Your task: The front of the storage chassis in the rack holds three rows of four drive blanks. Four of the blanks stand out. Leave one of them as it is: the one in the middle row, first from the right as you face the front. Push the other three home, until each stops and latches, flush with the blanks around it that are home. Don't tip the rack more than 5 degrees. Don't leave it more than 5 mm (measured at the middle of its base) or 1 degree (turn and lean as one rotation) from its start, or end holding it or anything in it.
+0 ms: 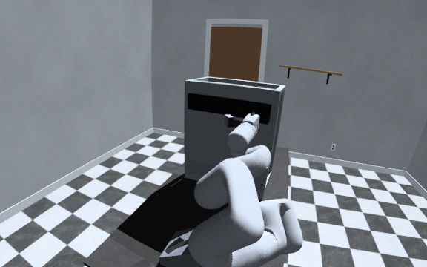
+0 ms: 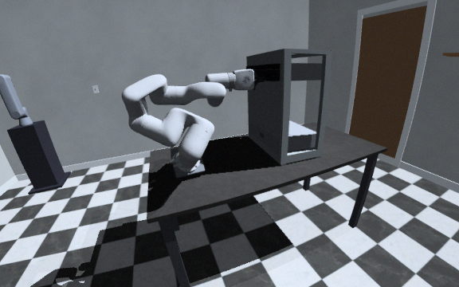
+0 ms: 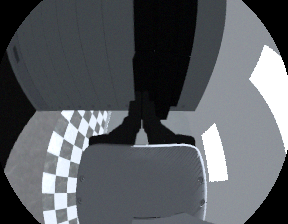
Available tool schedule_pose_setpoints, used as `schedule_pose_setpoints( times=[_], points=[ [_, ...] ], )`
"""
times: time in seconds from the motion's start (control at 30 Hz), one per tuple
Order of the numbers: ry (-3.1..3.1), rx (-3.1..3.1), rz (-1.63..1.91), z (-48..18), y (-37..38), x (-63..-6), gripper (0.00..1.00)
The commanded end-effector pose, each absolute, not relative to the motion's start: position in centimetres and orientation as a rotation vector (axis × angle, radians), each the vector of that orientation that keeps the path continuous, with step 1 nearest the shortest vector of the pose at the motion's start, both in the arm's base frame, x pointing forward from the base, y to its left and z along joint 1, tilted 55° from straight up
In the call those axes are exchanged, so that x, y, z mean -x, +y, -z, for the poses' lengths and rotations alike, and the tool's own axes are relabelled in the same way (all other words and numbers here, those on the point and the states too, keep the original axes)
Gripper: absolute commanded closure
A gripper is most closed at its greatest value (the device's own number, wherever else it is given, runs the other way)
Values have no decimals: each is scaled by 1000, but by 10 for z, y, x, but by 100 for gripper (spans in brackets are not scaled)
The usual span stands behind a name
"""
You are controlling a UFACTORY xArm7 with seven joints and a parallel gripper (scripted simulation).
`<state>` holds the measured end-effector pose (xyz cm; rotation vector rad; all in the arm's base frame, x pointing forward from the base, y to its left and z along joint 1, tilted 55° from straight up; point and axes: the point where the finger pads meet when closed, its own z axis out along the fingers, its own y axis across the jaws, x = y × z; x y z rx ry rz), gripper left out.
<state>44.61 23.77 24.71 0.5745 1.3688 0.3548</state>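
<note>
The grey rack (image 1: 232, 128) stands on the dark table, and the black chassis front (image 1: 228, 105) runs as a strip across its upper part. Part of my gripper stands out at the strip's lower edge, just left of my wrist. My gripper (image 1: 253, 113) is shut and empty, with its fingertips at the right part of the chassis front. It reaches the rack's front face in the side view (image 2: 256, 80). In the wrist view the shut fingers (image 3: 147, 115) point at the dark chassis strip (image 3: 161, 36). I cannot tell whether the fingertips touch a blank. The single blanks are too dark to tell apart.
The rack (image 2: 287, 105) sits near the table's far end, with the table edge (image 2: 333, 167) close behind it. A brown door (image 1: 236, 52) and a wall shelf (image 1: 310, 70) are behind. A second arm on a dark pedestal (image 2: 34, 155) stands on the floor at left.
</note>
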Motion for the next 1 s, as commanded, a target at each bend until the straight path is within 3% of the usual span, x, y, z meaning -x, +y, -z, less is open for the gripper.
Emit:
schedule_pose_setpoints(
  times=[0.0,0.97],
  points=[
    [1369,-574,-359,-248,239,-447,100],
    [1369,-574,-359,-250,236,-466,100]
  ],
)
